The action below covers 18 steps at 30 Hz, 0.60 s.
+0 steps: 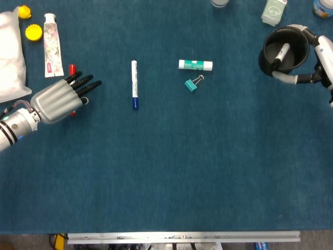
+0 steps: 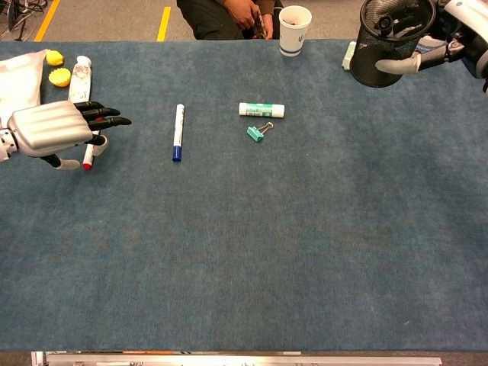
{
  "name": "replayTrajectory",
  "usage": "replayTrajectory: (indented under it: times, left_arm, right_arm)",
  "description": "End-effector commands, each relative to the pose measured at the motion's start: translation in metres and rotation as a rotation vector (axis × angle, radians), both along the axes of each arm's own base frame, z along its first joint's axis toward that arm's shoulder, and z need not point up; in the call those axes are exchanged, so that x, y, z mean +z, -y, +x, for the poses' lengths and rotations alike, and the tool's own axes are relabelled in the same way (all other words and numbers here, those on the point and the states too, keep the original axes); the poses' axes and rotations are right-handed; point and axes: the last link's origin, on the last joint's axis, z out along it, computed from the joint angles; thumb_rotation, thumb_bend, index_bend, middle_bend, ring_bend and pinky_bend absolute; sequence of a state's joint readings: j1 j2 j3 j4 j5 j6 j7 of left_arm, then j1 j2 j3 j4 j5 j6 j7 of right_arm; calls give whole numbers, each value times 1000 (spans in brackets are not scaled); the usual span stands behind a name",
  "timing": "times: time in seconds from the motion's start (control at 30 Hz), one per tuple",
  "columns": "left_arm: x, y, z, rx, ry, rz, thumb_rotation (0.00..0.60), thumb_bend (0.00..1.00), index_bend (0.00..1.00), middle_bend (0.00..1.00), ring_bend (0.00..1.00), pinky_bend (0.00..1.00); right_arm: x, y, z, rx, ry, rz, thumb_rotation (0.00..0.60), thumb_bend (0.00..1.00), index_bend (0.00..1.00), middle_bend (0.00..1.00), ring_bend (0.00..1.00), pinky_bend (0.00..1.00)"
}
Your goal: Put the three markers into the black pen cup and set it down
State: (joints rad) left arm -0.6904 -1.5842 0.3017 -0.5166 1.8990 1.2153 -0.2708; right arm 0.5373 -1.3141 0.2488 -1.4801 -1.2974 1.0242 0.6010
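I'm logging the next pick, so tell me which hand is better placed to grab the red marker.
Left. The left hand hovers right over the red marker, fingers spread and holding nothing. The right hand is across the table, gripping the black pen cup with one marker inside.
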Motion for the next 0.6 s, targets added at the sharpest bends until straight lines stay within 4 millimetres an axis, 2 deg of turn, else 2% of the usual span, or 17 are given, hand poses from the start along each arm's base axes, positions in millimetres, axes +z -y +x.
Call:
replayTrajectory:
  times: [0.03,0.6]
  left_arm:
    - [0,-1,-1,0,-12,-5,600,220,462,22,0,129]
    - [-6,-3,-3,-17,-40,-22,600,220,464,20,0,126]
  right_arm:
    - [0,0,0,-2,-1,0,600,162,376,355,276,295]
    - [-2,2,0,-8,0,-2,600,162,376,355,276,295]
